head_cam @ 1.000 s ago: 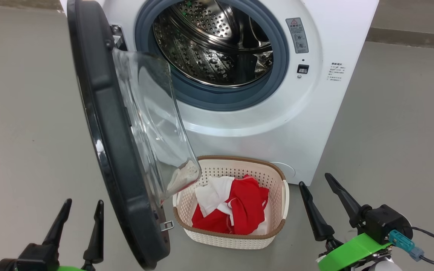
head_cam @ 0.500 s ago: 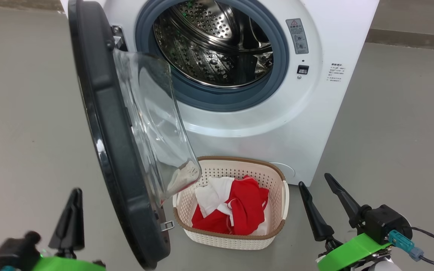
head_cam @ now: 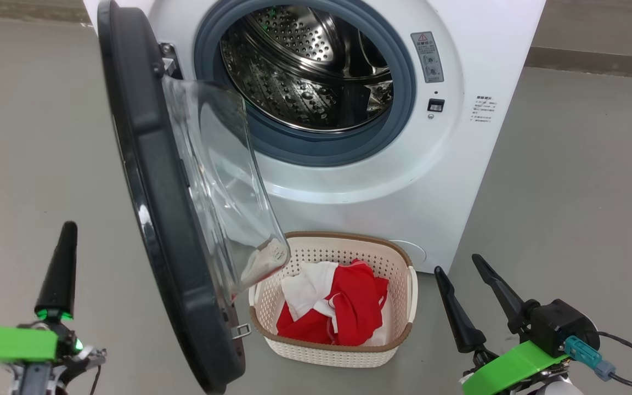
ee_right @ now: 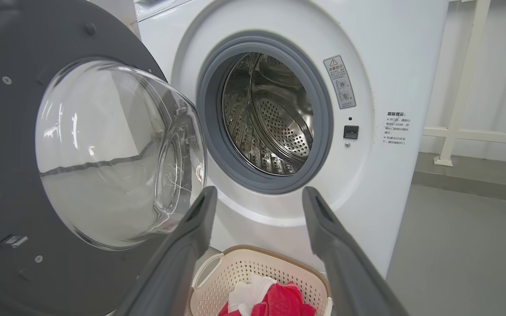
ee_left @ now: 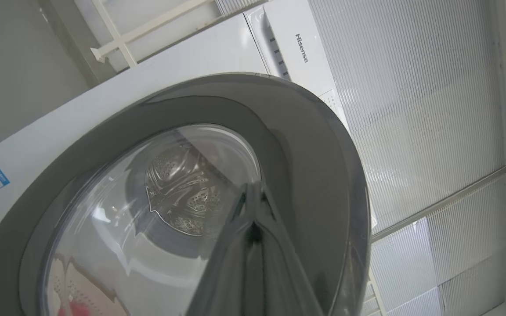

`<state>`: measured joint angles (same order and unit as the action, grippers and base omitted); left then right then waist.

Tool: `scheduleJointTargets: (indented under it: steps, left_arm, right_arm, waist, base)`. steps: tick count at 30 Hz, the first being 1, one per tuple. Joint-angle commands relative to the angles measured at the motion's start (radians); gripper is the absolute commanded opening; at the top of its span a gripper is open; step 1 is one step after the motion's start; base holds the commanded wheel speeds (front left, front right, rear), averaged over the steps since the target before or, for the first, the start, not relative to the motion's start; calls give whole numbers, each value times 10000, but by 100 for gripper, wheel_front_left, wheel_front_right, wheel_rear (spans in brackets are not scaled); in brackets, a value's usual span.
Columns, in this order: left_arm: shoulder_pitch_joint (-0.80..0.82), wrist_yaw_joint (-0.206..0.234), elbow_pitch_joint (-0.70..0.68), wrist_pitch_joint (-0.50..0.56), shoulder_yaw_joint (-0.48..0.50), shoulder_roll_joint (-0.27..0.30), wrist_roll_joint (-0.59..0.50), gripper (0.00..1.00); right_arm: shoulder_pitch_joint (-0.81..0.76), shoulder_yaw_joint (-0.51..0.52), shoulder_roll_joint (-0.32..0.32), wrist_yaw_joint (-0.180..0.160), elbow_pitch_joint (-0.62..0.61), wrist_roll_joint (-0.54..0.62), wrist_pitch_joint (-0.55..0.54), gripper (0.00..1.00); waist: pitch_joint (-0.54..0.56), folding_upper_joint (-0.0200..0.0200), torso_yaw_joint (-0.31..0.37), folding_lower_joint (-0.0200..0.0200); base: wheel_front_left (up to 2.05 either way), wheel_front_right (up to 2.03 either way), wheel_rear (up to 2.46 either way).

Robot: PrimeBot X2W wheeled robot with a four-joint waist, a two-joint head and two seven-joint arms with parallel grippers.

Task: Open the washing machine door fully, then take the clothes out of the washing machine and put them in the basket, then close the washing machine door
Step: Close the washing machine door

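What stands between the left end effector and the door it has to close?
Nothing visible. The left end effector, shut, points at the outer face of the washing machine door with open space between them. The basket stands on the door's other side.

Grey floor (head_cam: 568,164) all around; dark skirting (head_cam: 596,59) upper right. White railing (ee_right: 464,87) at right edge. Ribbed wall panels (ee_left: 411,87) right half.

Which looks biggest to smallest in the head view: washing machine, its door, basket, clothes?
1. washing machine, though cut off at the top edge.
2. washing machine door; it is swung toward the camera, so nearness inflates it.
3. basket.
4. clothes, lying inside the basket.
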<state>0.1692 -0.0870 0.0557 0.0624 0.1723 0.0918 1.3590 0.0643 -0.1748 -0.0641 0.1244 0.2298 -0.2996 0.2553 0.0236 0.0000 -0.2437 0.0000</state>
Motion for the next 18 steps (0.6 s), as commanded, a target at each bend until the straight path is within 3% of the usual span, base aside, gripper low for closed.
scheduleJointTargets:
  steps: [1, 2, 8, 18]
  left_arm:
    - [517, 316, -556, 635, 403, 343, 680, 0]
    - [517, 316, -556, 635, 403, 343, 680, 0]
    - [455, 1421, -1424, 2097, 314, 493, 1933, 0]
    - [205, 1725, -2127, 2596, -17, 453, 2109, 0]
  right_arm:
    - [108, -222, -49, 63, -213, -54, 65, 100]
    - [108, -222, -49, 63, -213, -54, 65, 100]
    - [94, -267, -45, 63, -215, -84, 65, 100]
    - [143, -338, -79, 63, -230, -133, 65, 100]
  waist:
    - [-3, 0, 23, 0]
    - [-3, 0, 23, 0]
    - [-49, 0, 81, 0]
    - [-219, 0, 283, 0]
  base:
    - [0, 0, 0]
    - [0, 0, 0]
    - [0, 0, 0]
    - [0, 0, 0]
